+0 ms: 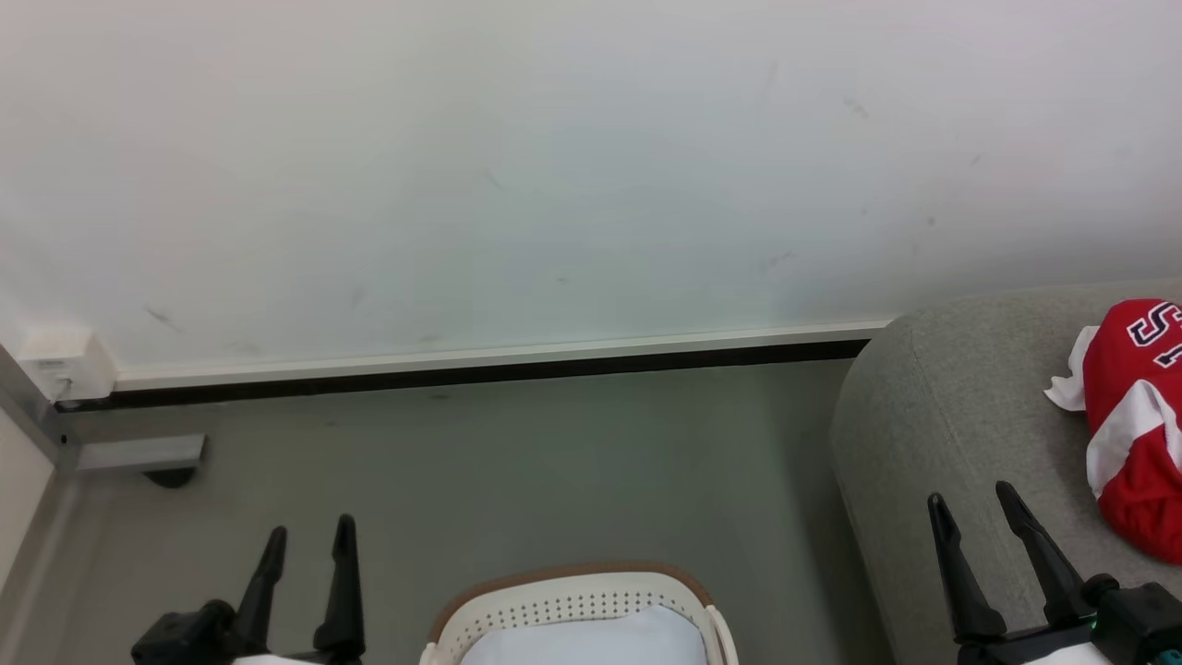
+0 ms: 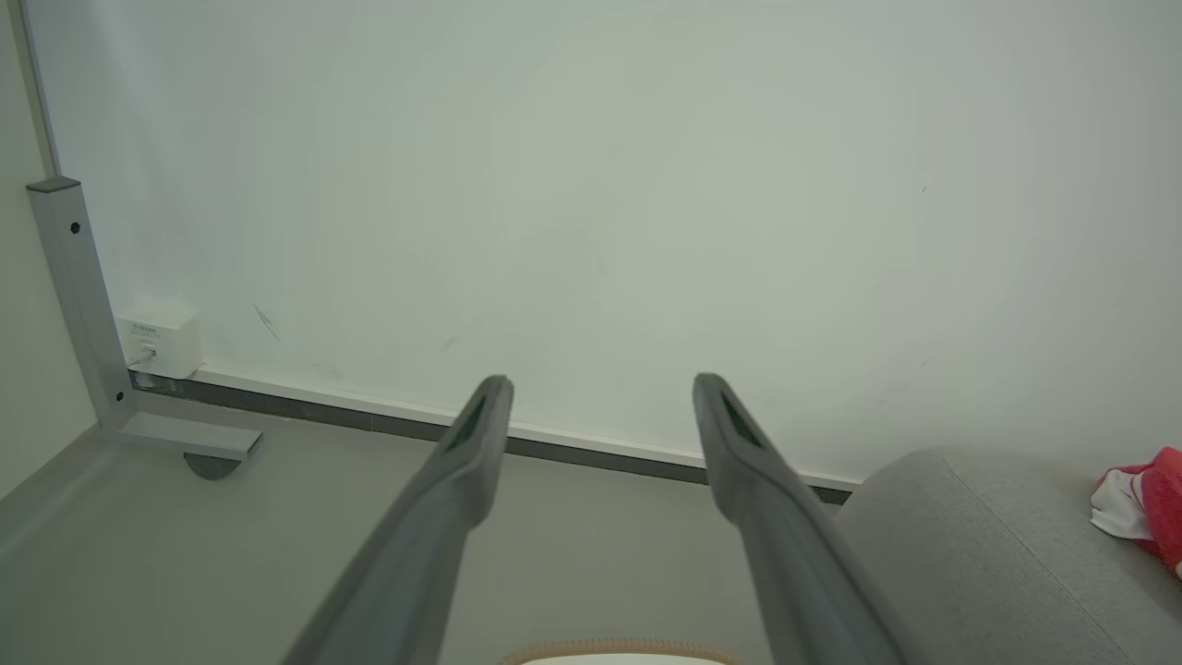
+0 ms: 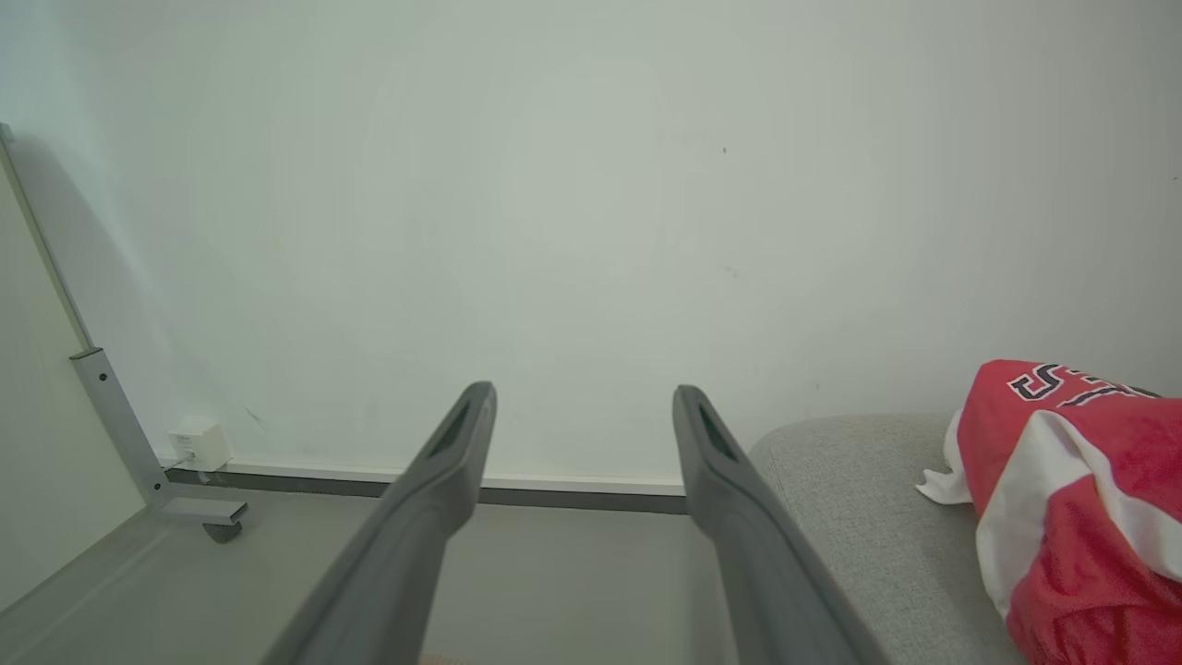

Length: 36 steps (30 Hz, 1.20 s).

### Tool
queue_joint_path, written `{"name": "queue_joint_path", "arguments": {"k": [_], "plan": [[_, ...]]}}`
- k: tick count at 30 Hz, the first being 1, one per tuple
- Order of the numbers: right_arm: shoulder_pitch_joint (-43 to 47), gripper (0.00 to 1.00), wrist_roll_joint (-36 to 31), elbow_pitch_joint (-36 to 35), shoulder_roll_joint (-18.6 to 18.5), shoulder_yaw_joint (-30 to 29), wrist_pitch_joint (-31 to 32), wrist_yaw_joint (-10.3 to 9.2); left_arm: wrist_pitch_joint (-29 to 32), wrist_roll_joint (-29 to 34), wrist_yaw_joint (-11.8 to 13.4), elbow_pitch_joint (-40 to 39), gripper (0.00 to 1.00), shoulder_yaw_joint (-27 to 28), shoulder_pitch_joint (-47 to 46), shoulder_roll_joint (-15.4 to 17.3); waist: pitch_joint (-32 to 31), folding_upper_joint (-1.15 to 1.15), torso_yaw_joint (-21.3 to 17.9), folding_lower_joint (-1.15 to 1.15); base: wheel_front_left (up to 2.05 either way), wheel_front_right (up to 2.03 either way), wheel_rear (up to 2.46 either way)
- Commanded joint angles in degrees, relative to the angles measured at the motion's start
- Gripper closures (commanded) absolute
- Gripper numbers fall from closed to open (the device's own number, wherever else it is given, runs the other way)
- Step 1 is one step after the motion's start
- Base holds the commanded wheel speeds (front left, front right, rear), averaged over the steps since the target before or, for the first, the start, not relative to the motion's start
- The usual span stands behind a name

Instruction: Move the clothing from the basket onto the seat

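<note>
Clothing (image 1: 1138, 434): bright red sports garment, white trim, dark lettering outlined in white; lies bunched in a heap on the seat (image 1: 942, 416) at the far right, partly cut off by the picture's edge. Seat: light grey upholstery, rounded padded end, right of scene. Basket (image 1: 572, 600): cream, perforated wall, brown rim, on the grey floor (image 1: 554, 462) at near centre, just left of the seat; the part of its inside that shows is pale, cloth or bare bottom cannot be told. Left hand (image 1: 311, 526): fingers apart, holding nothing, near left over the floor, beside the basket. Right hand (image 1: 970, 493): fingers apart, holding nothing, near right above the seat's front, short of the red heap and apart from it. Backdrop: plain white wall (image 1: 554, 185), dark skirting, small white socket box (image 1: 60, 365) far left. Handling, as judged: garment light, soft and limp, likely a slick knit; will sag, drape and trail when lifted, nothing fragile. Best hold: a raised fold or thick bunched ridge, pinched deep so several layers are caught; a thin single edge may slip free
</note>
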Motion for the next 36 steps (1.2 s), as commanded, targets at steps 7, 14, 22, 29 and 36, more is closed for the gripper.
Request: {"name": "queue_joint_path", "arguments": {"k": [7, 14, 22, 29, 36], "plan": [[-3.04, 0.0, 0.04, 2.15, 0.67, 0.93, -0.87, -0.13, -0.04, 5.0, -4.01, 2.3, 0.0, 3.16, -0.18, -2.97, 1.24, 0.0, 1.51, 0.0, 0.0, 0.0, 0.0], [-3.63, 0.0, 0.29, 2.68, 0.44, 0.98, -0.9, -0.13, -0.04, 7.36, -6.09, 3.18, 0.0, 4.6, -1.09, -4.62, 1.61, 0.0, 2.39, 0.0, 0.0, 0.0, 0.0], [-3.73, 0.0, 0.9, 2.91, 0.8, 1.23, -0.88, -0.13, -0.04, 8.5, -7.33, 4.19, 0.0, 5.75, -1.42, -5.41, 1.66, 0.0, 2.19, 0.0, 0.0, 0.0, 0.0], [-3.26, 1.0, 0.79, 3.12, 0.91, 1.69, -0.7, 0.0, 0.0, 8.36, -7.85, 5.36, 1.0, 6.02, -1.28, -5.76, 1.59, 0.0, 2.13, 0.0, 0.0, 0.0, 0.0], [-1.86, 1.0, 4.63, 4.31, 1.84, 1.17, 0.42, 0.0, 1.52, 4.46, -7.97, 7.27, 1.0, 6.36, -0.9, -6.19, 1.62, 0.0, 2.18, 0.0, 0.0, 0.0, 0.0]]}}
